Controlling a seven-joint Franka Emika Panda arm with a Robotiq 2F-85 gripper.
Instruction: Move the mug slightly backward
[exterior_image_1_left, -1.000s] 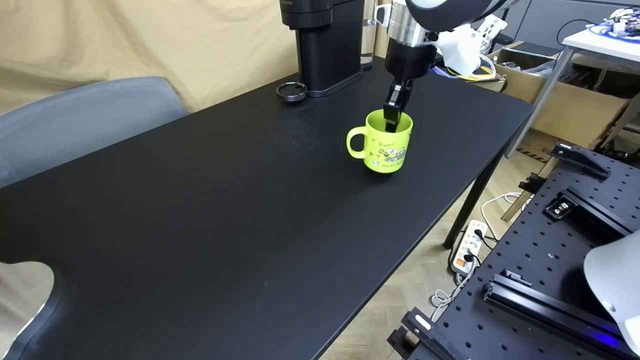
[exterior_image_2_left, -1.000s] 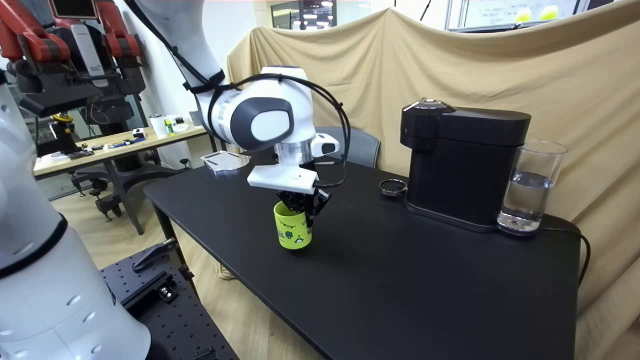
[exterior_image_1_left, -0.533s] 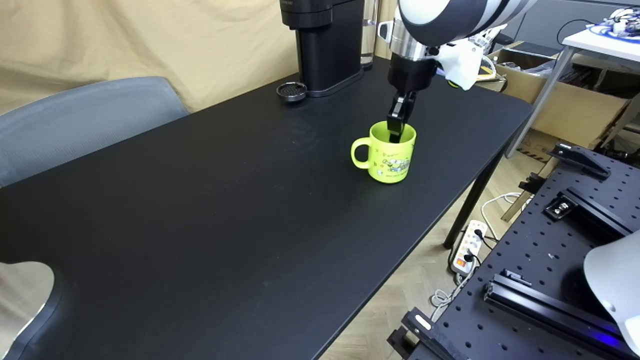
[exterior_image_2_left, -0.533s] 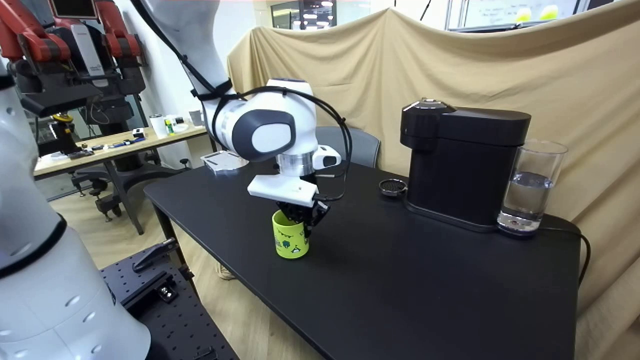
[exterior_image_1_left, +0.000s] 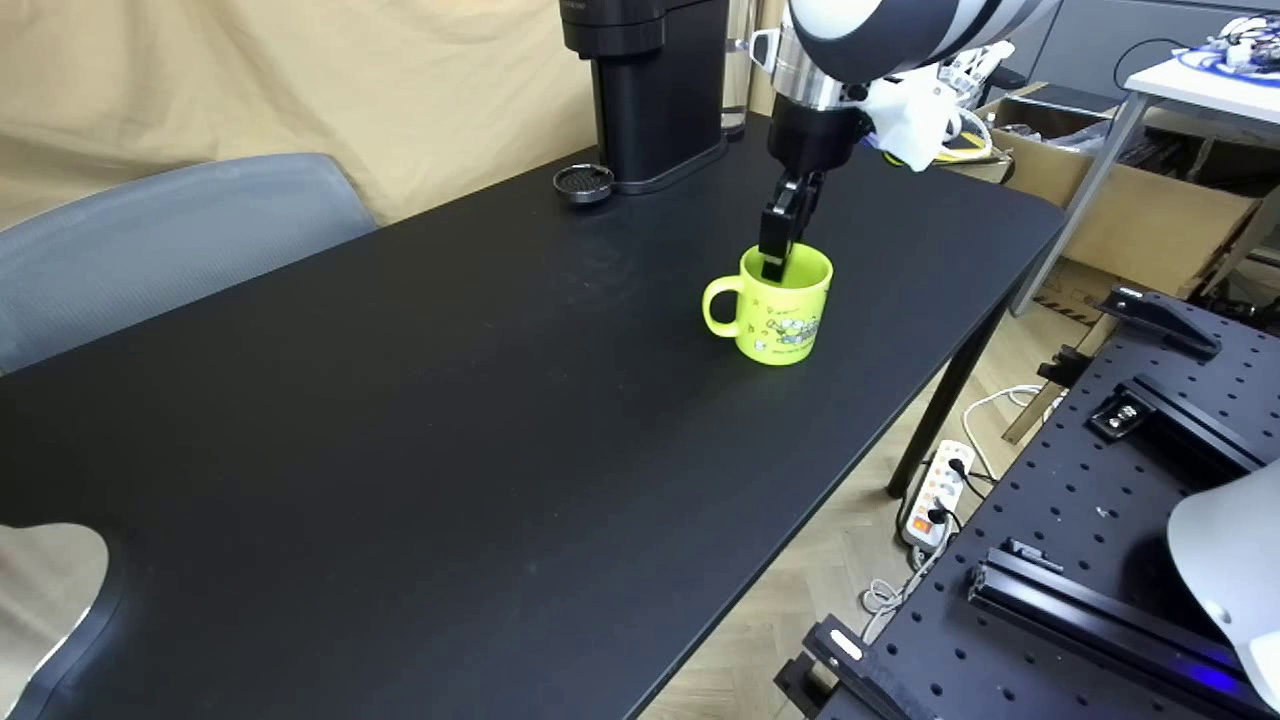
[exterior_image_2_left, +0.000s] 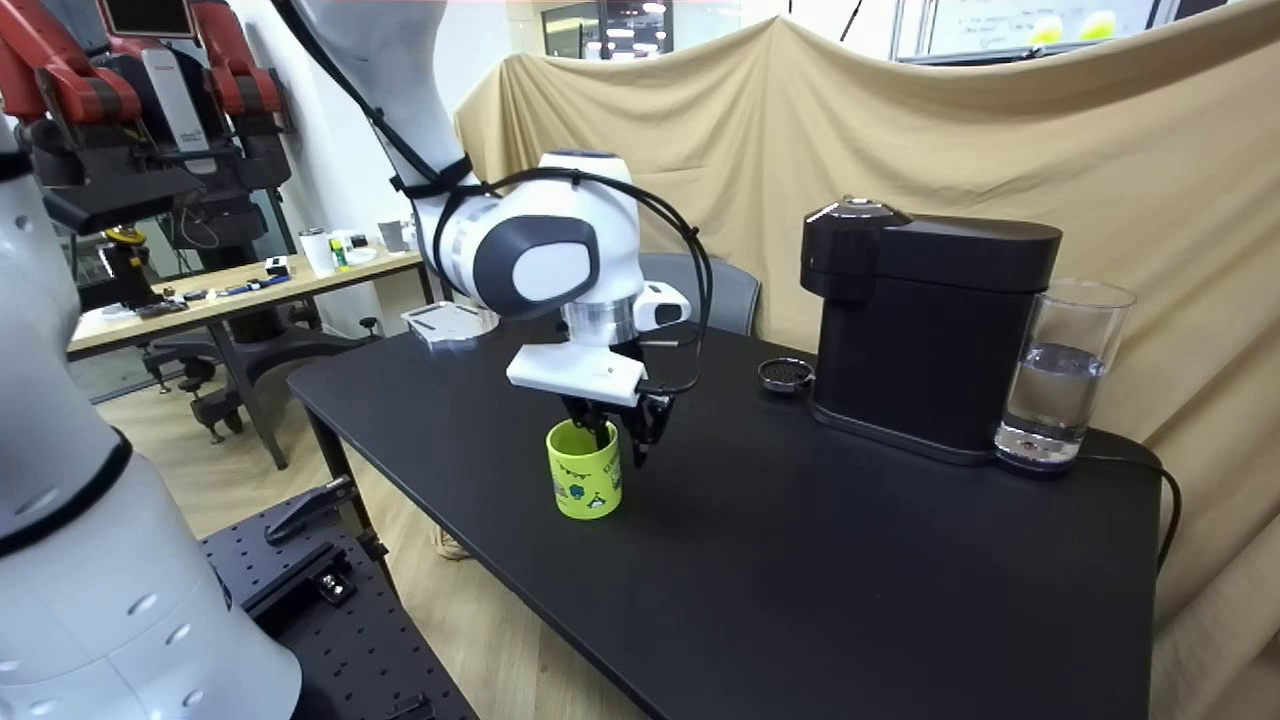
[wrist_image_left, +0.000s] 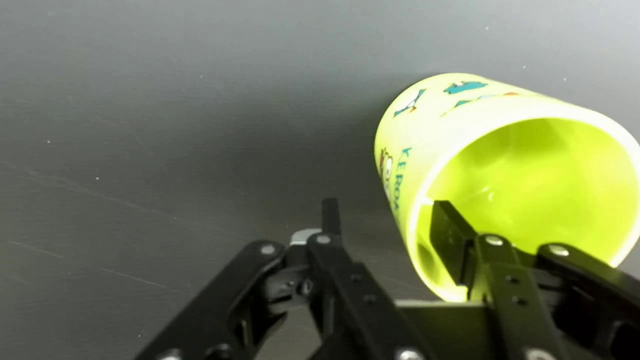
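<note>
Mug (exterior_image_1_left: 782, 322) straddled by the tool (wrist_image_left: 387, 221): the fingers (wrist_image_left: 452, 240) stand apart, one inside its wall, one outside. It stands upright on the bench (exterior_image_1_left: 450, 450), nearer the long edge facing the pegboard (exterior_image_1_left: 1080, 510); by the opposite long edge, toward a corner, stands a black coffee machine (exterior_image_2_left: 930, 330), a round grille (exterior_image_2_left: 785, 376) beside it

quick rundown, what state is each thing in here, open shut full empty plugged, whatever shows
Mug: upright on the black table, no drink showing in it
Gripper: open, one finger inside the mug, the other outside it
Clear container: partly filled
Coffee machine: upright; on or off, cannot tell
Power strip: black plugs in it; on or off, cannot tell
Cardboard box: open at the top
</note>
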